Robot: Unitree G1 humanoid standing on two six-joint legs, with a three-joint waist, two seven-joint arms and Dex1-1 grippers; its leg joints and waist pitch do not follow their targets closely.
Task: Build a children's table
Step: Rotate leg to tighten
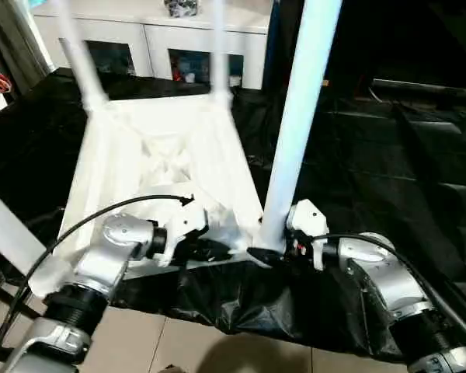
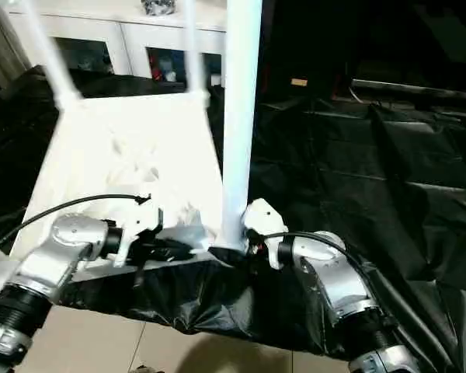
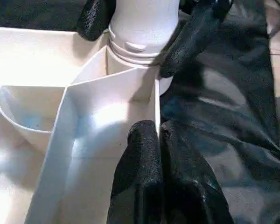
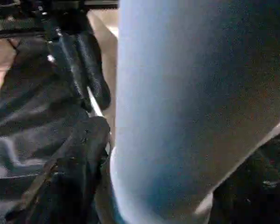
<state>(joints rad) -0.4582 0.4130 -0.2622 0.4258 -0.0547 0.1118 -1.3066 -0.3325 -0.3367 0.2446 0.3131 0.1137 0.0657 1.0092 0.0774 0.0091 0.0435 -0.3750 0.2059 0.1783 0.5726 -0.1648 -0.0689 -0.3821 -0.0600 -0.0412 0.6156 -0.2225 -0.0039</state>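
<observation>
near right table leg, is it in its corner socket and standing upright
In and about upright. The leg rises from the corner socket of the upturned table top, its ringed base seated there, right pincer around it.

A worktop [image 1: 419,179] draped in crinkled black sheeting carries the upturned white tabletop [image 1: 159,167], which lies ribbed side up, reaching the near edge.

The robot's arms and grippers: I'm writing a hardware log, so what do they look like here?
Both forearms, left and right, are silver metal with ribbed black cuffs toward the elbow. White housings sit at the wrists, and a thin black cable loops over each. The left gripper and right gripper have black, rough-textured fingers.
</observation>
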